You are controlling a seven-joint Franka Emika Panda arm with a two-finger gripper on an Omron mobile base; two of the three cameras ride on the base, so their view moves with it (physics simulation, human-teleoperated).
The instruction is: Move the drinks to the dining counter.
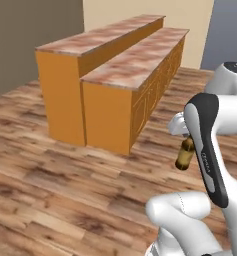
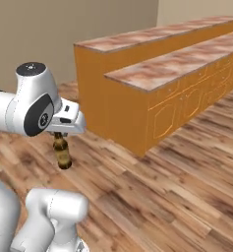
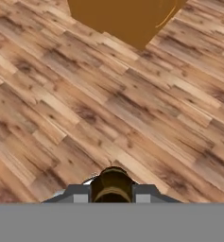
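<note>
Item: small brown beer bottle (image 2: 62, 151), pinched at its neck by the pincer (image 2: 59, 134), fingers (image 3: 144, 193) pressed to either side of the cap, body hanging upright directly below the pincer and clear of the wooden floor (image 3: 85, 104). Item: dining counter (image 1: 97, 42), reddish-brown marble top over plain orange sides, standing well ahead of the pincer, a lower counter (image 1: 135, 65) with a like top and panelled cabinet fronts set against its nearer side

White rounded arm (image 1: 230, 107), dark joint covers, grey end effector (image 3: 112, 194) fingertips
</note>
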